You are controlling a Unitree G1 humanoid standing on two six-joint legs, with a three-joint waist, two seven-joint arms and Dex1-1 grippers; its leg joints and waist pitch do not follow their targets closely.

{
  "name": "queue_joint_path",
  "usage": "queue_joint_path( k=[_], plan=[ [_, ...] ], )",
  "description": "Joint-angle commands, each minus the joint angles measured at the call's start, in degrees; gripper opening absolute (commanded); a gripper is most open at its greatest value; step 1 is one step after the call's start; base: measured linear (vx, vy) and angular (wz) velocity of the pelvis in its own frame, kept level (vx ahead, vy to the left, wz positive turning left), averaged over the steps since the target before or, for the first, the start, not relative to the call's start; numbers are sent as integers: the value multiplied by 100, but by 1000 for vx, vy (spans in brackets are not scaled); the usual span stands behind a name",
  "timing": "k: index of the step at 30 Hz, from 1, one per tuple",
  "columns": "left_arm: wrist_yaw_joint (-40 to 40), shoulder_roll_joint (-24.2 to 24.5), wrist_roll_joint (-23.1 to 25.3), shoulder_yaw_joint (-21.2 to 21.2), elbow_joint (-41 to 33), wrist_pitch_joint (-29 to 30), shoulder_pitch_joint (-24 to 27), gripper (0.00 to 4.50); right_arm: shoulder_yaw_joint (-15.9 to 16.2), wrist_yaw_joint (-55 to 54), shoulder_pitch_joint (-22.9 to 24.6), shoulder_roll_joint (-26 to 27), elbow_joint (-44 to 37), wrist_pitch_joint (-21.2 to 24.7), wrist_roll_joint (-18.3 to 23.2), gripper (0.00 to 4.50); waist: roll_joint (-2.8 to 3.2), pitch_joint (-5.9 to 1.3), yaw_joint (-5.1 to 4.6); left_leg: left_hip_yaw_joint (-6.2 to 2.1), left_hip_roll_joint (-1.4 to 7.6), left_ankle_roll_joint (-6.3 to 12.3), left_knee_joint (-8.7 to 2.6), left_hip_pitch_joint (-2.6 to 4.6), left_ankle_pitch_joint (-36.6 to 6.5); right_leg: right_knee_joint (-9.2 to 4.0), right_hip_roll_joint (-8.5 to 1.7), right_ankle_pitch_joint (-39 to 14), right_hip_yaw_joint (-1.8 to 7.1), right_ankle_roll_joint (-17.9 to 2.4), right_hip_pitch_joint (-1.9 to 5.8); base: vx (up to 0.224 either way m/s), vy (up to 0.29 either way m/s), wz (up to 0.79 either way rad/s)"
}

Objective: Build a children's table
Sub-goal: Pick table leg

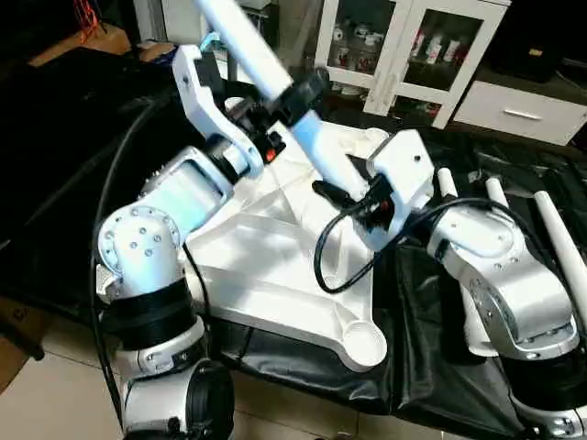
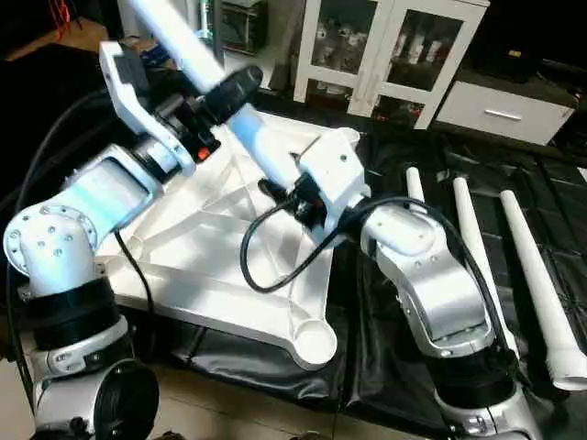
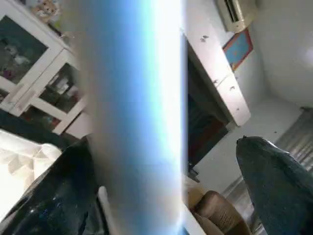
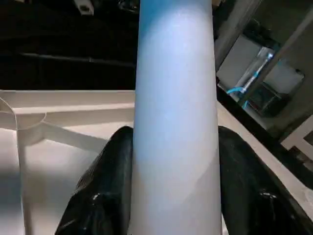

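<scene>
Your right gripper (image 2: 286, 194) clamps the lower part of a tilted white leg (image 2: 240, 110); your left gripper (image 2: 231, 92) seems loosely around it higher up. The table top (image 2: 215, 275) lies ribs-up beneath, three legs (image 2: 477, 247) lying beside it.

A: Left arm, entry? 
B: Forearm rises from seven o'clock toward one o'clock. Left gripper (image 1: 295, 94) spread wide around the raised leg (image 1: 260, 60); one finger touching it, the other finger (image 3: 274, 186) standing clear.

A: Right arm? 
B: Forearm runs from five o'clock toward ten o'clock. Right gripper (image 4: 173, 186) clamped on the same leg, lower down, black fingers (image 4: 105, 191) pressed to both sides.
</scene>
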Motion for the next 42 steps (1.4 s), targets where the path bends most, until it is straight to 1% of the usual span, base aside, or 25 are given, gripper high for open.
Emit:
queue_joint_path(
  k=[1, 2, 3, 4, 5, 6, 7, 8, 9, 10, 11, 12, 19, 20, 21, 22, 23, 24, 26, 27, 30, 35, 40, 41, 42],
  plan=[
    [178, -45, -156, 69, 36, 111, -136, 423, -22, -19, 14, -30, -135, -157, -72, 184, 11, -383, -8, -124, 376, 215, -466, 53, -97, -361, -371, -603, 283, -1253, 334, 0, 0, 0],
    [236, -45, -161, 89, 69, 89, -149, 416, -19, -11, 20, -37, -134, -166, -77, 184, 13, -385, -7, -127, 376, 204, -465, 52, -95, -355, -371, -583, 282, -1264, 339, 0, 0, 0],
    [273, -48, -205, 123, 109, 81, -161, 416, -10, -13, 34, -37, -136, -175, -86, 184, 37, -387, -3, -130, 372, 188, -466, 52, -85, -350, -372, -537, 281, -1283, 342, 0, 0, 0],
    [347, -44, -239, 152, 147, 78, -175, 410, -8, -12, 49, -34, -144, -181, -86, 184, 27, -390, -12, -128, 370, 189, -464, 49, -66, -350, -365, -497, 281, -1286, 343, 0, 0, 0],
    [360, -17, -245, 153, 163, 60, -179, 394, -3, -26, 60, -21, -151, -181, -88, 184, 54, -390, -6, -130, 365, 197, -462, 53, -49, -341, -359, -432, 280, -1302, 342, 0, 0, 0],
    [372, 6, -264, 150, 171, 50, -179, 379, 5, -39, 67, -22, -155, -188, -83, 184, 40, -394, -11, -129, 365, 208, -462, 52, -37, -347, -356, -410, 280, -1301, 344, 0, 0, 0],
    [341, 35, -269, 123, 157, 32, -169, 370, 8, -62, 82, -18, -167, -188, -82, 184, 43, -400, -4, -131, 370, 221, -460, 58, 11, -333, -361, -330, 278, -1327, 349, 0, 0, 0],
    [310, 55, -271, 101, 144, 20, -160, 370, 8, -80, 93, -12, -175, -188, -85, 184, 41, -399, -4, -131, 372, 225, -461, 58, 28, -329, -359, -304, 277, -1334, 350, 0, 0, 0],
    [295, 71, -271, 86, 134, 12, -153, 351, 6, -99, 100, -2, -180, -186, -93, 184, 64, -398, -5, -132, 373, 222, -462, 62, 39, -330, -357, -262, 276, -1353, 345, 0, 0, 0],
    [289, 77, -261, 66, 129, 9, -146, 351, -2, -130, 112, 10, -188, -183, -110, 184, 58, -402, -6, -132, 374, 221, -460, 62, 44, -323, -357, -237, 275, -1360, 350, 0, 0, 0],
    [278, 100, -208, 19, 134, -4, -141, 336, -7, -161, 113, 24, -187, -180, -129, 184, 75, -400, -1, -131, 374, 215, -461, 66, 49, -320, -359, -212, 276, -1380, 349, 0, 0, 0],
    [272, 99, -210, 16, 135, -3, -140, 336, -7, -162, 113, 25, -187, -180, -132, 184, 72, -395, -1, -130, 375, 210, -466, 66, 26, -328, -358, -234, 275, -1378, 347, 0, 0, 0],
    [302, 121, -277, -68, 150, -12, -118, 286, -18, -190, 151, 16, -119, -223, -177, 184, 64, -391, -5, -129, 372, 117, -470, 65, -109, -334, -362, -365, 281, -1335, 360, 0, 0, 0],
    [330, 123, -279, -66, 170, -22, -126, 270, -19, -190, 146, 18, -111, -223, -176, 184, 61, -390, -6, -130, 373, 115, -471, 66, -118, -335, -363, -382, 281, -1329, 360, 0, 0, 0],
    [323, 124, -289, -67, 187, -42, -132, 270, -17, -189, 140, 16, -106, -228, -180, 184, 64, -391, -4, -131, 372, 111, -470, 64, -114, -334, -363, -381, 282, -1322, 361, 0, 0, 0],
    [322, 118, -297, -64, 198, -55, -136, 255, -14, -185, 138, 13, -104, -230, -182, 184, 66, -390, -4, -132, 373, 110, -471, 68, -113, -335, -361, -381, 280, -1319, 357, 0, 0, 0],
    [309, 128, -308, -69, 214, -72, -140, 255, -5, -184, 131, 12, -98, -235, -186, 184, 72, -395, -4, -133, 372, 110, -467, 67, -89, -327, -360, -346, 280, -1320, 359, 0, 0, 0],
    [294, 142, -305, -87, 213, -74, -138, 238, 3, -178, 127, 8, -95, -240, -188, 184, 68, -397, -5, -131, 367, 118, -464, 64, -58, -326, -358, -296, 281, -1324, 359, 0, 0, 0],
    [268, 163, -319, -133, 200, -82, -129, 222, 29, -166, 126, -6, -93, -253, -188, 184, 68, -400, -1, -133, 372, 120, -465, 70, -54, -321, -361, -292, 278, -1331, 360, 0, 0, 0],
    [238, 163, -344, -156, 182, -69, -124, 222, 54, -144, 129, -23, -95, -280, -199, 184, 70, -397, 0, -130, 373, 118, -465, 72, -53, -323, -361, -286, 278, -1337, 355, 0, 0, 0],
    [213, 155, -382, -182, 159, -59, -116, 193, 71, -113, 131, -25, -93, -303, -220, 184, 66, -399, -1, -127, 369, 135, -461, 65, -19, -314, -358, -225, 280, -1358, 363, 0, 0, 0],
    [305, 134, -433, -135, 173, -53, -116, 177, 31, -128, 120, 14, -91, -302, -237, 184, 64, -396, -3, -125, 368, 136, -461, 67, -70, -321, -359, -291, 281, -1362, 363, 0, 0, 0],
    [359, 176, -434, -72, 253, -119, -166, 175, 16, -170, 117, 16, -88, -305, -252, 184, 67, -397, -3, -130, 368, 122, -463, 67, -72, -321, -355, -317, 277, -1338, 362, 0, 0, 0],
    [374, 181, -418, -69, 261, -140, -171, 175, 14, -175, 114, 17, -86, -303, -253, 184, 87, -396, -5, -128, 364, 112, -463, 67, -100, -328, -352, -323, 278, -1337, 359, 0, 0, 0],
    [386, 199, -395, -63, 279, -179, -181, 175, -16, -213, 111, 45, -79, -299, -240, 184, 81, -398, -2, -132, 366, 107, -464, 66, -99, -322, -354, -310, 278, -1339, 364, 0, 0, 0]
  ],
)
